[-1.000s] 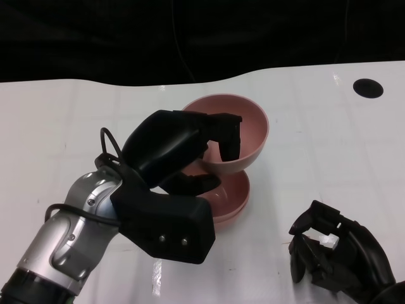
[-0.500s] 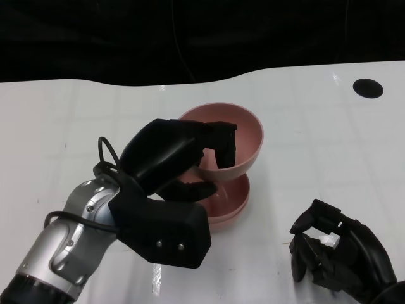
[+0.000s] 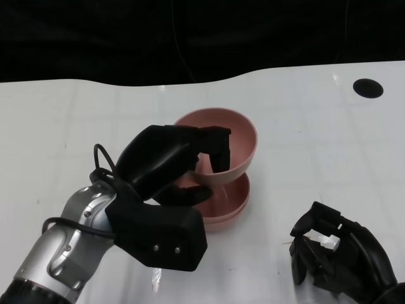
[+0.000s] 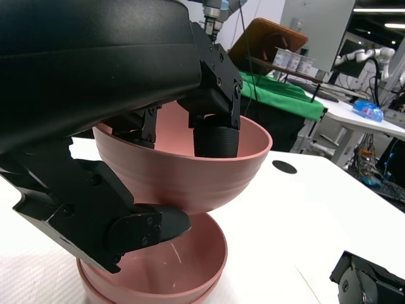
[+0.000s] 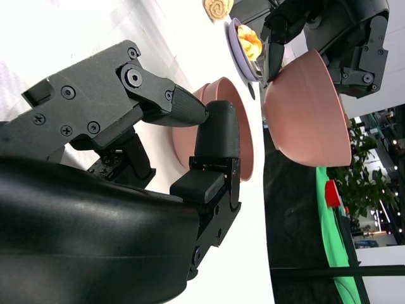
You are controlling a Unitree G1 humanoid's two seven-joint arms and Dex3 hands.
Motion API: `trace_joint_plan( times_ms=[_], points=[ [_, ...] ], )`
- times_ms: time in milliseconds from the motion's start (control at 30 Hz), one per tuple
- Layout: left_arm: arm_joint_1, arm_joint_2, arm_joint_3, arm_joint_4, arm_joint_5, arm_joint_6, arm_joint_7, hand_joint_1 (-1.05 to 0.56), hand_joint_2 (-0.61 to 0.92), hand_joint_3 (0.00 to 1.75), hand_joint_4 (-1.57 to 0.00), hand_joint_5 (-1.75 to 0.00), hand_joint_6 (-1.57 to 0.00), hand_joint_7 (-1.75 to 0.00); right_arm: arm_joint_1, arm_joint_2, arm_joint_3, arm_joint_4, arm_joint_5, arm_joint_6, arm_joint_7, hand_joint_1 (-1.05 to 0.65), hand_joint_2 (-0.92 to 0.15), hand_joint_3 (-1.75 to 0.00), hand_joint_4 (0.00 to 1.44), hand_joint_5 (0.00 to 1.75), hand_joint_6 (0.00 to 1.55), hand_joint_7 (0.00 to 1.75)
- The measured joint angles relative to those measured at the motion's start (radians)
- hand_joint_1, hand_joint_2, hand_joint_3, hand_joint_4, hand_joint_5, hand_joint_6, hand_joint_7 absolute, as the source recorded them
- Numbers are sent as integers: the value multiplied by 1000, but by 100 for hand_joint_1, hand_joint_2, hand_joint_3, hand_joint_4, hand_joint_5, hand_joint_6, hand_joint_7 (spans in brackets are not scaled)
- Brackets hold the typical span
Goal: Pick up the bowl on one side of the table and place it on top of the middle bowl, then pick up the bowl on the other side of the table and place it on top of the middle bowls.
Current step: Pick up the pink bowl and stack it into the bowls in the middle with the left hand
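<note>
Pink bowl (image 3: 229, 140) gripped by the left hand (image 3: 166, 166), fingers (image 3: 218, 147) hooked over the near rim into the hollow, thumb pressed against the outer wall beneath; held tilted just above the stacked bowls (image 3: 226, 204) at mid bench (image 3: 316, 145), base hanging above the mouth of the upper one, a gap visible between them in the left wrist view; same held bowl (image 4: 190, 168) seen there with fingertips (image 4: 215, 136) inside and thumb under, over the nested pair (image 4: 171, 272), two rims visible at the lower edge; right hand (image 3: 335, 256) resting low on the bench at the near right, well apart from the bowls, fingers curled inward on nothing, a small white piece showing among them; from the right wrist view, curled right fingers (image 5: 215, 142) in the foreground, stack (image 5: 224, 126) and lifted bowl (image 5: 310, 114) beyond; black round spot (image 3: 367, 88) on the bench at the far right.
</note>
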Motion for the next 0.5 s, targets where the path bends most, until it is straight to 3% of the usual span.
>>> trace_joint_plan(
  times_ms=[500],
  points=[
    [7, 0, -14, 50, 11, -9, 5, -4, 62, 90, -71, -175, -57, -175, 0, 1, -2, 1, -3, -4, -17, -23, -66, -86, 90, 175, 73, 160]
  ],
)
